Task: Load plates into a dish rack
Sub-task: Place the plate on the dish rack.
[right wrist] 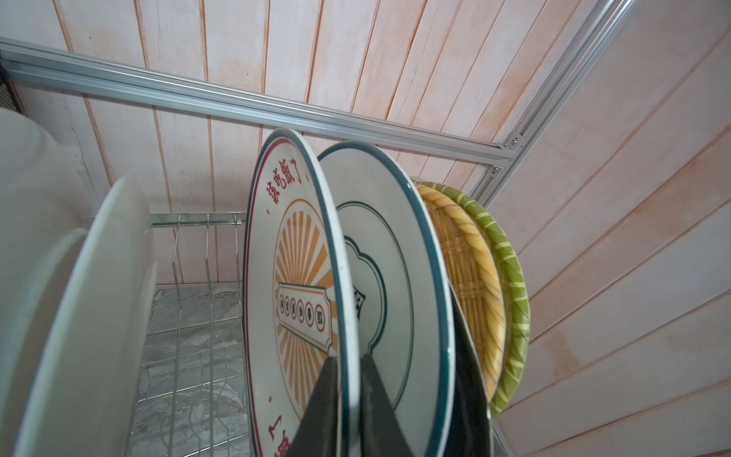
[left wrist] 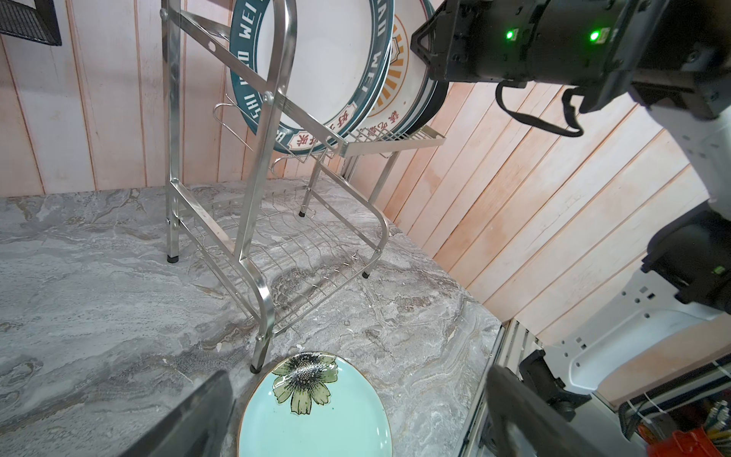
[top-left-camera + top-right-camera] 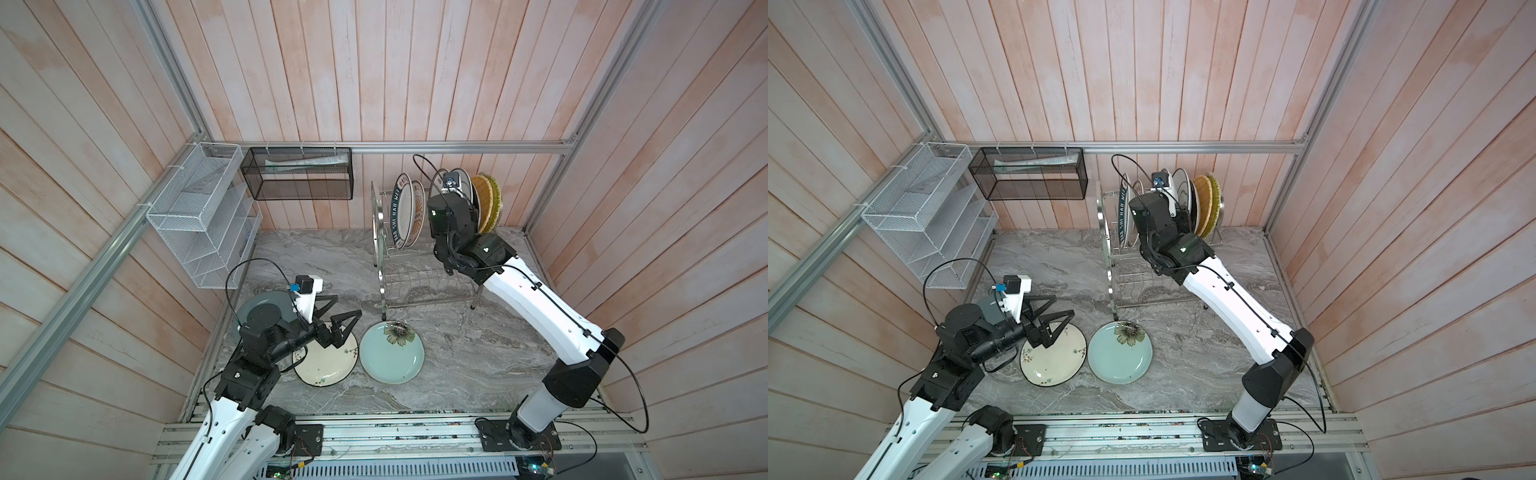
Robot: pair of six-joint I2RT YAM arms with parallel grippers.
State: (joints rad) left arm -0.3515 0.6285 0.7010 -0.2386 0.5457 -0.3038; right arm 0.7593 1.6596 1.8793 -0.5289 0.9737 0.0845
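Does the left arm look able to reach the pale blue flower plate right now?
Probably yes: the left gripper is open just beside the pale blue plate, which lies flat and uncovered; only a foot of the dish rack crowds its far rim.

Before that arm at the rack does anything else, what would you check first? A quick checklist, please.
1. Sunburst plate standing upright in the top tier: ok.
2. Right tool clear of that plate: not ok, its fingers hug the rim with no gap showing.
3. Left tool open and empty: ok.
4. Dish rack lower tier free for more plates: ok.
5. Pale blue plate clear of the rack's front foot: cannot tell, they sit very close.
6. Cream plate lying flat, ready for pickup: ok.
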